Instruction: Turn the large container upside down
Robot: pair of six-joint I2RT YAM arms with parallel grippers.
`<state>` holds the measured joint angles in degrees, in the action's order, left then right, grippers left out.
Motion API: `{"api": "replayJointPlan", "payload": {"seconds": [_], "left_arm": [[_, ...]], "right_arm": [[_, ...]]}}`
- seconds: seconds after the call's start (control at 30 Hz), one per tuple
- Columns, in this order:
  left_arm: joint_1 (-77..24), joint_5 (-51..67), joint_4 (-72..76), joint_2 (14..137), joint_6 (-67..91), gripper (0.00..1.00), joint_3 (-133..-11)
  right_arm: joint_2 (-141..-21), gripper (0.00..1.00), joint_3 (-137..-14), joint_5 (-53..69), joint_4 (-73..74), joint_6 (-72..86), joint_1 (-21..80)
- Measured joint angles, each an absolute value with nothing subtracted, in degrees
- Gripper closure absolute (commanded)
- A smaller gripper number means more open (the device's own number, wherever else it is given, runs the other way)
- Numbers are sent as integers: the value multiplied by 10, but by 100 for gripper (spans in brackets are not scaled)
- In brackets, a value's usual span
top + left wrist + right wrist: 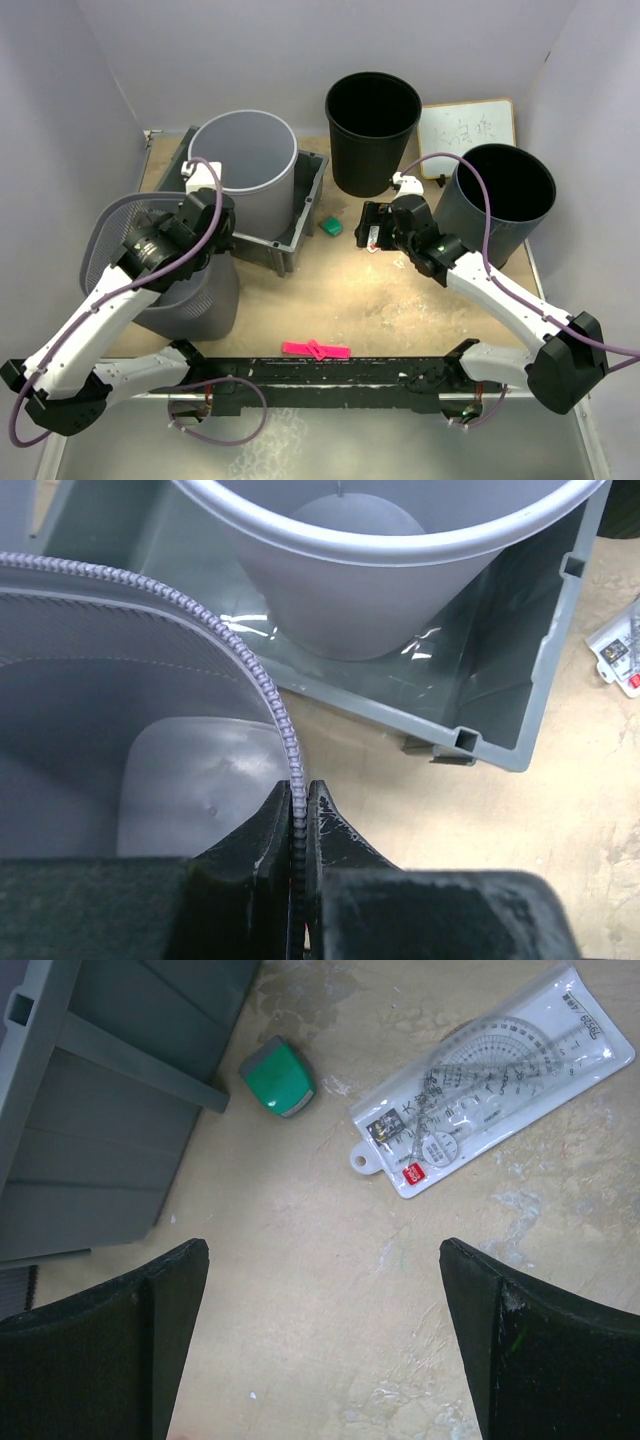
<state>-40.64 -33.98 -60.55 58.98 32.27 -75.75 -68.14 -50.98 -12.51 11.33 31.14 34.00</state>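
Your left gripper (pixel 297 798) is pinching the rim of the mesh bin (pixel 200 295), jaws almost closed on it. The bin is sitting opening-up just in front of the crate (pixel 305 228). Your right gripper (pixel 325 1260) is hovering wide open, empty, right of the crate.

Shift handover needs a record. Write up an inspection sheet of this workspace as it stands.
Surface: tan table, scuffed and stained.
Job's things: mesh bin at left, opening up, not yet turned over.
Clutter: grey bucket standing in a crate; black bin; dark bin; whiteboard; green eraser; ruler packet; pink clip near the front edge.
Grippers: left gripper shut on the mesh bin's rim; right gripper open above the table, holding nothing.
Cables: purple cables loop along both arms.
Surroundings: plain walls on three sides.
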Motion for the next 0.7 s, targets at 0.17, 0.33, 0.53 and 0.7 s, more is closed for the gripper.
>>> {"api": "replayJointPlan", "payload": {"seconds": [0.17, 0.33, 0.53, 0.7], "left_arm": [[-406, -325, -684, 592, 312, 100, -856], [-406, -247, -728, 595, 302, 100, -991], [-406, -155, -747, 586, 284, 100, -1001], [-406, -75, -697, 569, 294, 100, -912]], "right_arm": [[-681, 0, -510, -125, 114, 311, 340], [-681, 0, -510, -125, 115, 310, 340], [-685, 0, -510, -124, 115, 311, 340], [-689, 0, -510, -122, 115, 311, 340]]}}
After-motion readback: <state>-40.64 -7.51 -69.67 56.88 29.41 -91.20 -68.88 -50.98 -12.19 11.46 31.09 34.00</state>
